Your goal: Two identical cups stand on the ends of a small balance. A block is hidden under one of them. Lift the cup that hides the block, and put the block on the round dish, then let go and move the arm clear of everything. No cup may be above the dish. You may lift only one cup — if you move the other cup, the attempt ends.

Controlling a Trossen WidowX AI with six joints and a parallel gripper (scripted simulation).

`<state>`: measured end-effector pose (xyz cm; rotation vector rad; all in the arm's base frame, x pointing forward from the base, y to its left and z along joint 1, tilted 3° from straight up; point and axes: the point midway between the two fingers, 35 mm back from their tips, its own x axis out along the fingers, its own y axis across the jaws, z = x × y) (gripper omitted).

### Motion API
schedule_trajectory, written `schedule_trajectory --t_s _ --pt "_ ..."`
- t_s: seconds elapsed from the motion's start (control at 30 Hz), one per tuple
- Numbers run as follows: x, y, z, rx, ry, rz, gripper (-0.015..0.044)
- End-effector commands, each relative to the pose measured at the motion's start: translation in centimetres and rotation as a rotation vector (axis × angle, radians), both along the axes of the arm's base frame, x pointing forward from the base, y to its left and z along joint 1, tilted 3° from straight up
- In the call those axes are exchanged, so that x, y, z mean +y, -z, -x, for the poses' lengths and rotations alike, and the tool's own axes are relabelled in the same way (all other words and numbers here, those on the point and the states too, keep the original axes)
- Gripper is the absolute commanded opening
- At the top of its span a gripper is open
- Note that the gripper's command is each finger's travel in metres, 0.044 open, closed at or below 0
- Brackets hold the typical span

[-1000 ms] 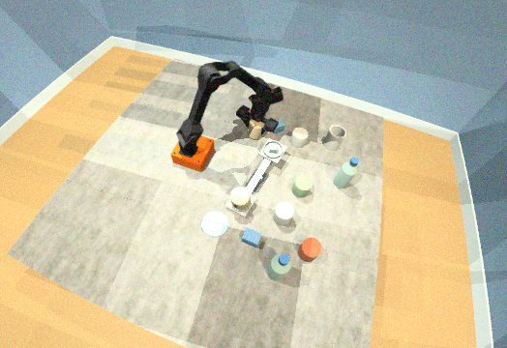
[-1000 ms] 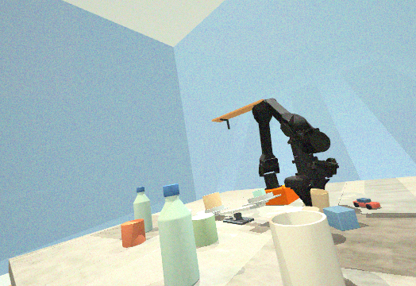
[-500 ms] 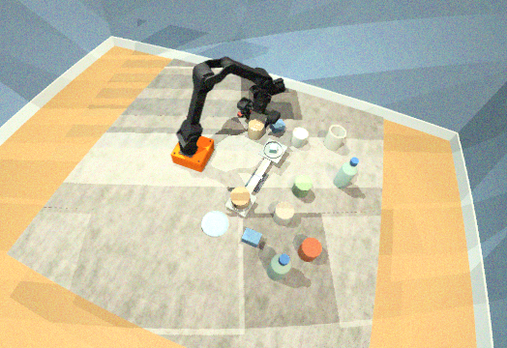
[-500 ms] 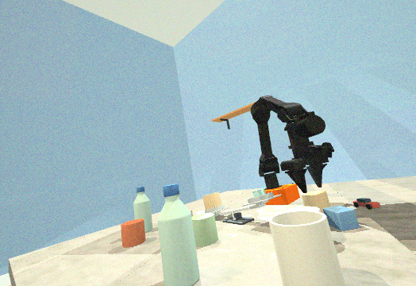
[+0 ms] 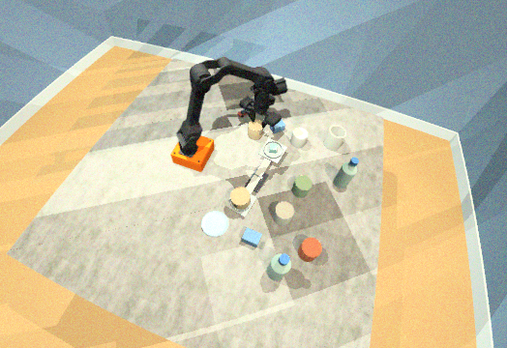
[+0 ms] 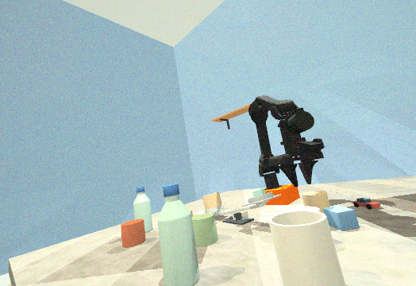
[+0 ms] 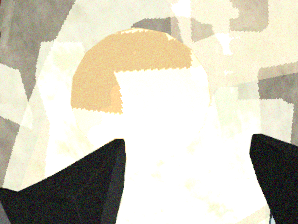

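Note:
The lifted tan cup stands on the table beyond the raised end of the balance. My gripper is open and empty just above this cup. The teal block lies uncovered on the raised pan. The other tan cup stands on the lowered end. The round pale dish lies beside that lower end, with nothing on it.
A blue box and a white cylinder stand close to the lifted cup. A toy car is behind. A green cylinder, red cylinder, two bottles and another blue box stand around the balance.

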<state>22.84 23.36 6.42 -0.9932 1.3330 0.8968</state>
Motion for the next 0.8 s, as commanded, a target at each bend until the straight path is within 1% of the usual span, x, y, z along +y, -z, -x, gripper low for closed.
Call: schedule_trajectory --t_s 0.0,0.77 --pt "-0.4 -0.4 -0.7 -0.009 0.133 -0.005 0.0260" --pt "-2.8 -1.8 -4.2 -0.031 0.933 -0.042 0.0260"
